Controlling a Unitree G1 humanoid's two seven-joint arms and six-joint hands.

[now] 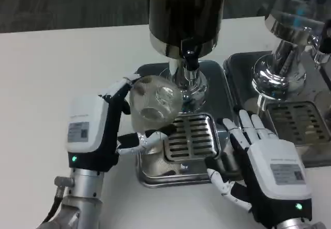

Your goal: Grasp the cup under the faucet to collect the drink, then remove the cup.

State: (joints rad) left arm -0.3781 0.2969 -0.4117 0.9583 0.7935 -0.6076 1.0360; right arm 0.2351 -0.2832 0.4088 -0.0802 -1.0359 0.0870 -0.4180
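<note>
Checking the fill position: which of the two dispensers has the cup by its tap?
The dark-bodied dispenser at centre. The left hand holds the clear cup beside its black faucet; the right-edge dispenser has none.

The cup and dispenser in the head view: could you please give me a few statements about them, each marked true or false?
1. The left hand holds the clear cup. True.
2. The cup stands upright on the drip grate. False: it is tilted, held left of the grate.
3. The right hand grips the faucet. False: its fingers lie spread by the tray, holding nothing.
4. A second dispenser stands to the right. True.
</note>
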